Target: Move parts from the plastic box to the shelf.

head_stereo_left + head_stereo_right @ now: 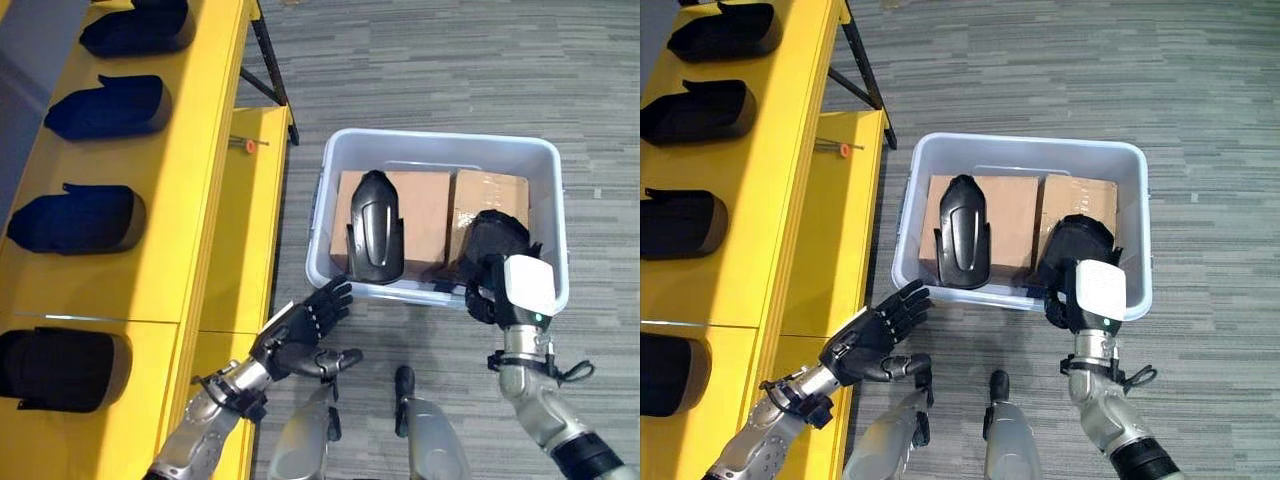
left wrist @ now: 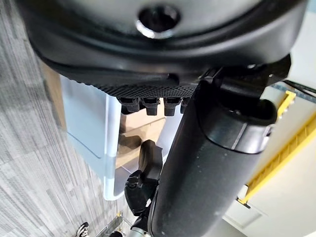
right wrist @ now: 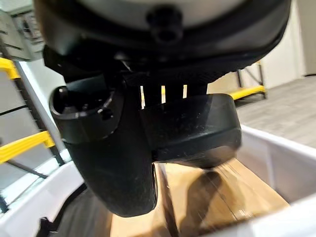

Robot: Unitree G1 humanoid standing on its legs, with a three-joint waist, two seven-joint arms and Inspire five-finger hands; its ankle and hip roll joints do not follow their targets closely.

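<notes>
Grey plastic box [image 1: 330, 160] on carpeted floor, just beside yellow shelf [image 1: 190, 200] on robot's left. Two brown cardboard pads [image 1: 425, 205] lining box bottom. Two black parts inside.

Left part [image 1: 375, 225]: free, lying on left pad, long axis running near-to-far, domed face up. Right part [image 1: 1080, 245]: at near right corner of box, under right hand [image 1: 495, 275]. Right hand nearer by far, in contact; fingers curled over and round this part, thumb alongside, as right wrist view shows with part [image 3: 190, 131] pressed against palm. Part appears off the cardboard or barely touching, cannot tell which.

Left hand [image 1: 300, 330]: outside box, just before its near left corner, fingers straight and spread, holding nothing. Free part lies beyond its fingertips, across near wall.

Shelf: four dark parts [image 1: 85, 215] already seated in a row along top face, well apart from box. Small orange-tipped item [image 1: 248, 146] on lower ledge.

Judgement: grasped part must travel left across box and over left wall to reach shelf; open space lies among row.

Writing: none legible on box, pads or parts.
</notes>
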